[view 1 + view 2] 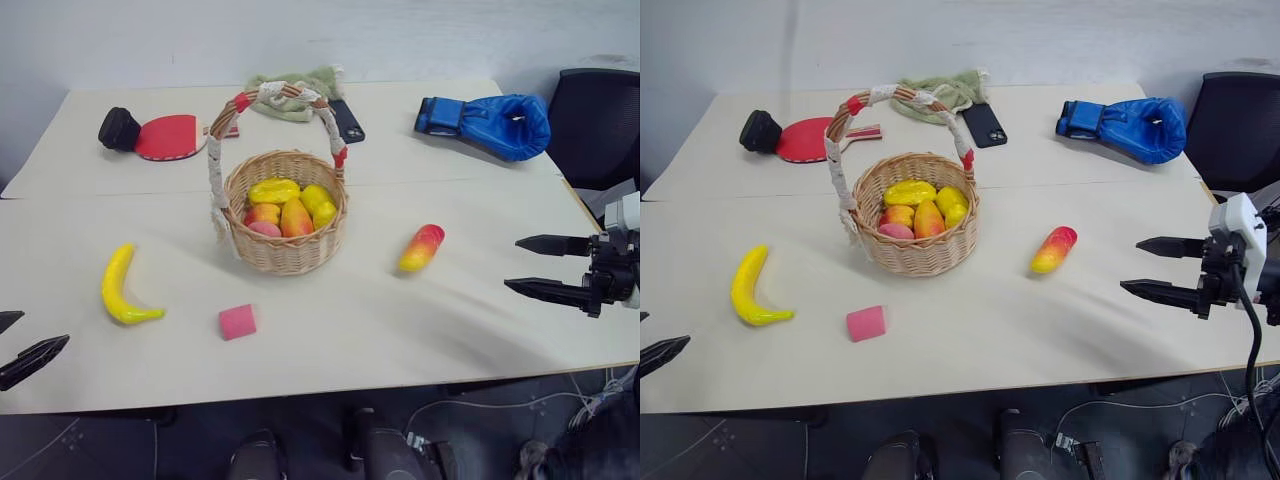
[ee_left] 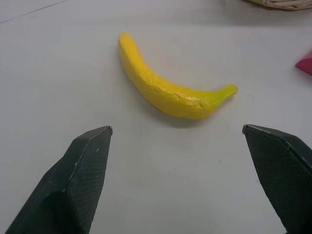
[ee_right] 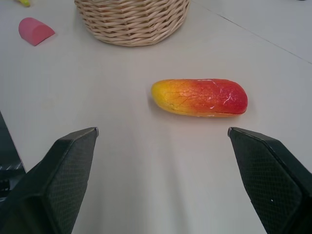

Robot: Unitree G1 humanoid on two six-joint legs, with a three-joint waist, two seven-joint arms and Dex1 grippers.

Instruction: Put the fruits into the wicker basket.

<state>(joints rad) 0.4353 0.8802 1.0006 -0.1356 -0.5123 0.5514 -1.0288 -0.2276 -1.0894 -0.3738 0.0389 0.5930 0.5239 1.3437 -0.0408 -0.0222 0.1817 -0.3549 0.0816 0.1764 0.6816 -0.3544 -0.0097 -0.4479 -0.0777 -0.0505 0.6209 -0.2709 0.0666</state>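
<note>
The wicker basket (image 1: 288, 250) stands mid-table and holds several yellow and orange fruits (image 1: 288, 207). A yellow banana (image 1: 118, 288) lies on the table to its left. A yellow-orange mango-like fruit with a red end (image 1: 421, 248) lies to its right. My left gripper (image 1: 22, 342) is open at the table's front left edge, short of the banana (image 2: 168, 87), with nothing between its fingers. My right gripper (image 1: 532, 267) is open at the right edge, pointing toward the mango-like fruit (image 3: 200, 97) and apart from it.
A pink cube (image 1: 238, 322) sits in front of the basket. At the back lie a red paddle (image 1: 168, 136) with a black object, a green cloth (image 1: 300, 92), a phone (image 1: 347, 119) and a blue boxing glove (image 1: 495, 123). A black chair (image 1: 600, 125) stands at the right.
</note>
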